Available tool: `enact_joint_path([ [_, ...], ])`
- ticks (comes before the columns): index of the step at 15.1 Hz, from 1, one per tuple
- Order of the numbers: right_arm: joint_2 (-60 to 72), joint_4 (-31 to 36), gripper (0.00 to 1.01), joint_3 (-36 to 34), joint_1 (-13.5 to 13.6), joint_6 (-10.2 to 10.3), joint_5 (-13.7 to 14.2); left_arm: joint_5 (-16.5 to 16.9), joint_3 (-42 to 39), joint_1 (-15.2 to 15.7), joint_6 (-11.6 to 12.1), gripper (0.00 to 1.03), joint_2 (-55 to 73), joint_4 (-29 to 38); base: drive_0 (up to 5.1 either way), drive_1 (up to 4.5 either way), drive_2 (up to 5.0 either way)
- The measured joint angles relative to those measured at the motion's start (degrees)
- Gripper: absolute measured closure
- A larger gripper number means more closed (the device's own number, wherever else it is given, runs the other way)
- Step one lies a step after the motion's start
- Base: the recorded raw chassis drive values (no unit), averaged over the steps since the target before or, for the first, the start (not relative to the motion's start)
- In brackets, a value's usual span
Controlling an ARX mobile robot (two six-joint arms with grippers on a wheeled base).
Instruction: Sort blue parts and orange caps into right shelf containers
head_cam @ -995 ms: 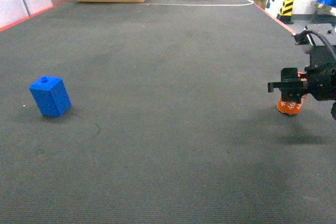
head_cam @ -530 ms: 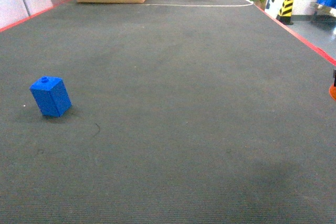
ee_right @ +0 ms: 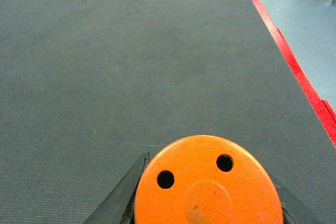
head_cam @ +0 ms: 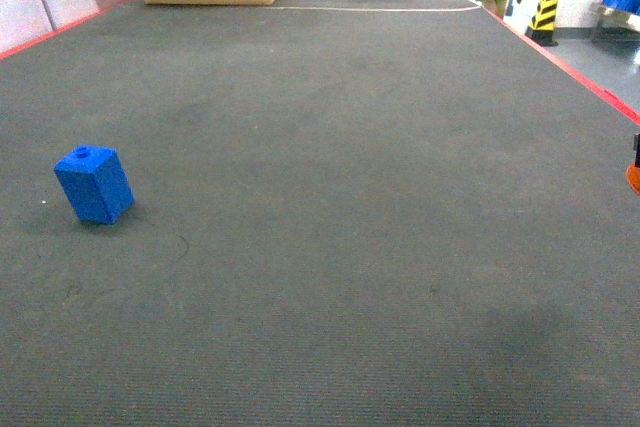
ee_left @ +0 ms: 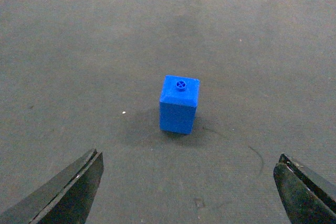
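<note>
The right gripper (ee_right: 202, 211) stays clamped on the orange cap (ee_right: 207, 182), which has swung to the head view's right edge. The left gripper (ee_left: 189, 195) hangs wide open, empty, above the unmoved blue part (ee_left: 179, 104) on the carpet (head_cam: 330, 147).

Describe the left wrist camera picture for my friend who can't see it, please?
A small blue block with a round stud on top stands upright on dark grey carpet, near the middle of the picture. The two black fingers of the left gripper frame the bottom corners, spread wide apart and touching nothing.
</note>
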Motion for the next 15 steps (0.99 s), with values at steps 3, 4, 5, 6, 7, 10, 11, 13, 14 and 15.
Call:
enact_joint_path([
  [3,0.0,0.0,0.57,0.0,0.0,0.0,0.0,7.5,11.9,0.4,4.1,0.05,15.7,-2.5,0.0,0.0,0.0],
  [4,0.0,0.0,0.57,0.0,0.0,0.0,0.0,9.6,15.0,0.4,5.5,0.05,19.2,-3.9,0.0,0.0,0.0],
  [5,0.0,0.0,0.57,0.0,0.0,0.0,0.0,11.3,17.7,0.3,7.0,0.05,22.2,-4.7,0.0,0.0,0.0],
  [6,0.0,0.0,0.57,0.0,0.0,0.0,0.0,13.0,20.7,0.3,7.6,0.05,24.7,-6.1,0.0,0.0,0.0],
  [7,0.0,0.0,0.57,0.0,0.0,0.0,0.0,13.5,22.3,0.1,8.3,0.05,26.1,-6.5,0.0,0.0,0.0],
  [10,0.0,0.0,0.57,0.0,0.0,0.0,0.0,15.6,29.7,-0.5,10.2,0.05,33.0,-9.0,0.0,0.0,0.0],
  [11,0.0,0.0,0.57,0.0,0.0,0.0,0.0,15.6,31.1,-0.6,10.6,0.05,34.5,-9.2,0.0,0.0,0.0],
  [13,0.0,0.0,0.57,0.0,0.0,0.0,0.0,15.3,34.1,-0.9,11.4,0.05,37.8,-9.5,0.0,0.0,0.0],
  [14,0.0,0.0,0.57,0.0,0.0,0.0,0.0,15.0,37.9,-1.0,11.8,0.05,41.2,-10.0,0.0,0.0,0.0],
  [15,0.0,0.0,0.57,0.0,0.0,0.0,0.0,14.1,39.7,-1.1,11.9,0.05,42.8,-10.2,0.0,0.0,0.0],
])
